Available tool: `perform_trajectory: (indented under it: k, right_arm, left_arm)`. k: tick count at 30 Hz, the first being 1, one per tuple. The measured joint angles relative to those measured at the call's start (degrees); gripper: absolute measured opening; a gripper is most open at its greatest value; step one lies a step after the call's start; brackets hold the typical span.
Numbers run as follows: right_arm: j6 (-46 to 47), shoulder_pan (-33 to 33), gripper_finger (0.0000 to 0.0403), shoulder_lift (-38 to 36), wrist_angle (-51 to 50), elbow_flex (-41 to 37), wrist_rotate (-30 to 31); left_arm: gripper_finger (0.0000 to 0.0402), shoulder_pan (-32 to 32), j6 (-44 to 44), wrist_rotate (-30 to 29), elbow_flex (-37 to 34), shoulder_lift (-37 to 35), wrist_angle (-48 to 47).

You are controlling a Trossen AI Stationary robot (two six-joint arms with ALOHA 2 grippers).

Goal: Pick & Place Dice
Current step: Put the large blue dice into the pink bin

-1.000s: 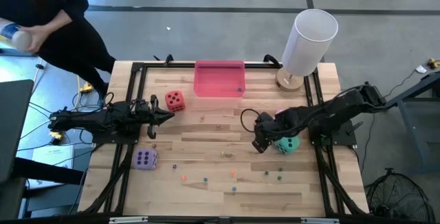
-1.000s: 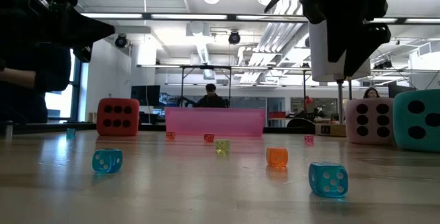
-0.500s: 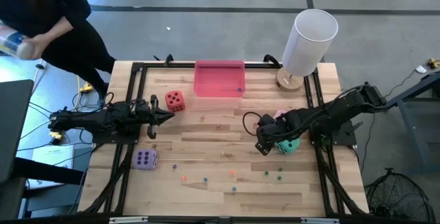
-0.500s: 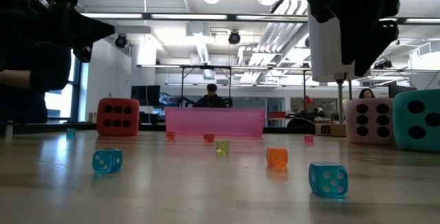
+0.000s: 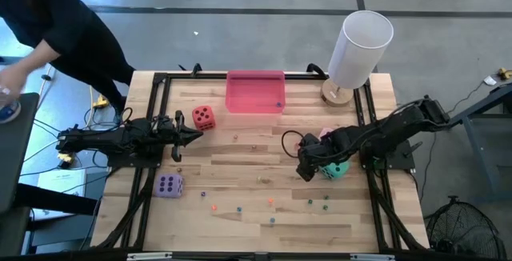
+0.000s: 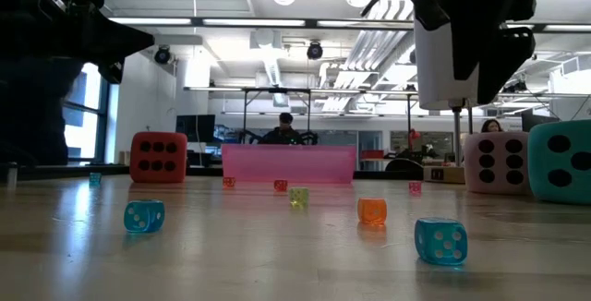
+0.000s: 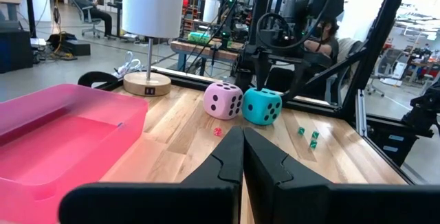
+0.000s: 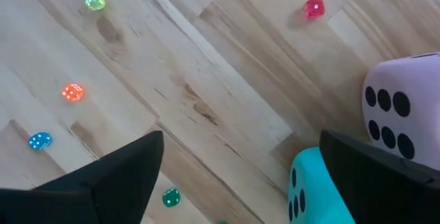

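The teal die point(image 5: 335, 167) and the pink die point(image 8: 404, 107) rest side by side on the table at the right. My right gripper point(image 8: 240, 139) hangs above the table just left of them, pointing steeply down, open; the teal die point(image 8: 311, 189) lies below, beside one finger. The red die point(image 5: 203, 117) and the purple die point(image 5: 169, 185) sit at the left. Several tiny dice point(image 5: 240, 210) are scattered over the near middle. My left gripper point(image 5: 192, 135) is shut and level at the left, next to the red die.
A pink tray point(image 5: 255, 91) lies at the far middle of the table. A white lamp point(image 5: 360, 49) stands at the far right corner. A black frame point(image 5: 157, 101) runs around the table. A person point(image 5: 48, 21) stands beyond the far left corner.
My right gripper has opened wider while staying in place above the table. The person at the far left has moved an arm. The dice have not moved.
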Motion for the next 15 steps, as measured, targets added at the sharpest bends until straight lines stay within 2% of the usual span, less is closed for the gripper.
perform_trajectory:
  k: [4,15]
  right_arm:
    - [0.4,0.5,0.0395,-1.7,-1.3,0.0,-0.9]
    - [4.1,4.5,0.04,-7.7,-13.0,0.0,-2.6]
  left_arm:
    - [0.0,0.0,0.0,0.0,0.0,0.0,0.0]
    - [0.0,0.0,0.0,0.0,0.0,0.0,0.0]
